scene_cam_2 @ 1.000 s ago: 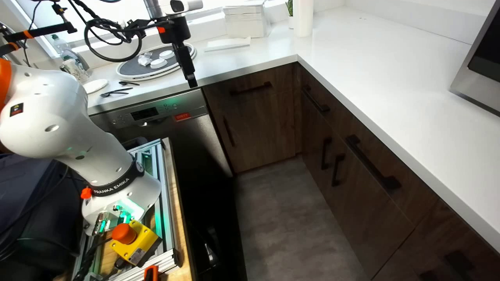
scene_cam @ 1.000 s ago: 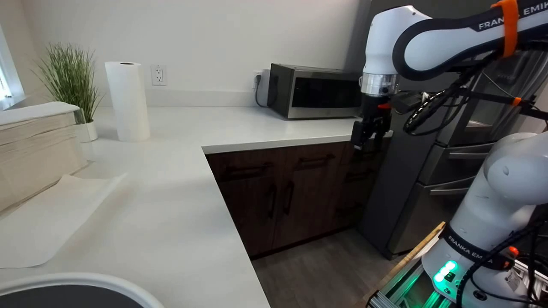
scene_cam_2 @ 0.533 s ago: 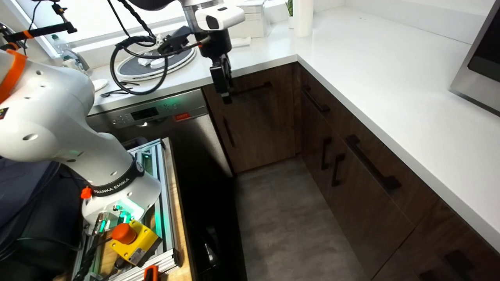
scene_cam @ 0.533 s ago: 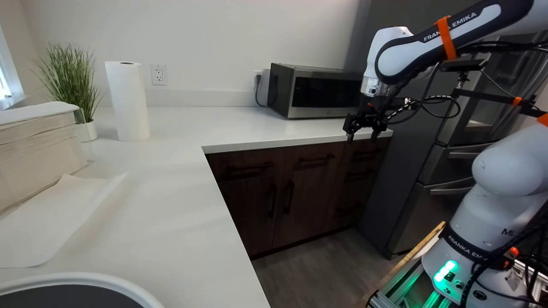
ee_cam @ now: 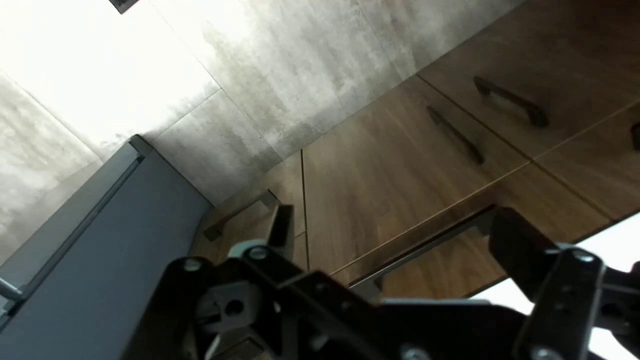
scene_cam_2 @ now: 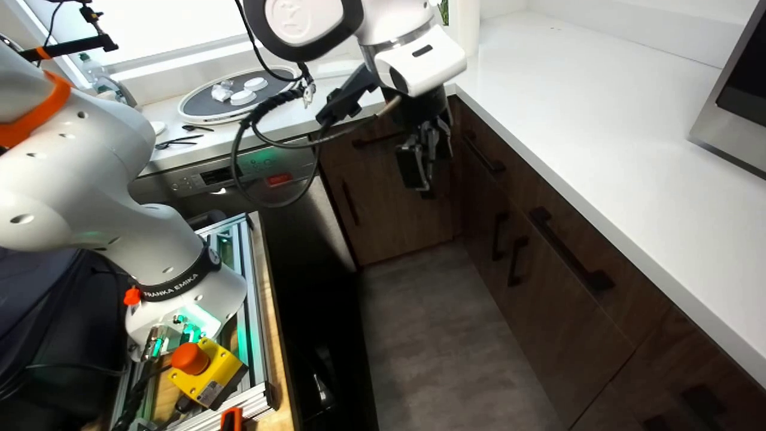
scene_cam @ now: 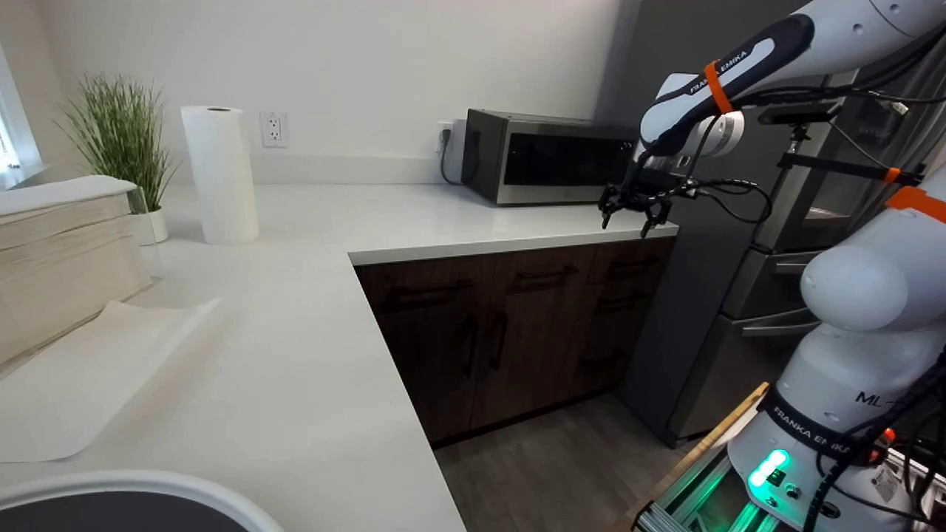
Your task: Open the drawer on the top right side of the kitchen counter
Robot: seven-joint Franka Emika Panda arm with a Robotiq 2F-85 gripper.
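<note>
The top right drawer (scene_cam: pixel 613 253) is shut, with a flat dark brown front and dark handle, beside the fridge under the white counter (scene_cam: pixel 473 247). Its front also shows at the lower right in an exterior view (scene_cam_2: pixel 688 359). No inner box shows. My gripper (scene_cam: pixel 625 226) is open and empty, in front of the counter's right end. It also shows in an exterior view (scene_cam_2: pixel 426 179), pointing down. In the wrist view, my gripper's spread fingers (ee_cam: pixel 395 227) frame a long dark handle (ee_cam: pixel 425 245) on the neighbouring wider drawer, apparently without touching it. The stack beside the fridge is partly hidden there.
A grey fridge (ee_cam: pixel 95 260) stands beside the drawers. A microwave (scene_cam: pixel 562 164) sits on the counter above. Cabinet doors with slim handles (scene_cam: pixel 499 341) are lower down. A paper towel roll (scene_cam: pixel 219 177) and a dishwasher (scene_cam_2: pixel 281 209) are further off.
My arm has extended away from its base toward the cabinet row with the microwave above it. The gripper has turned, so its spread fingers show more clearly. The drawers have not moved.
</note>
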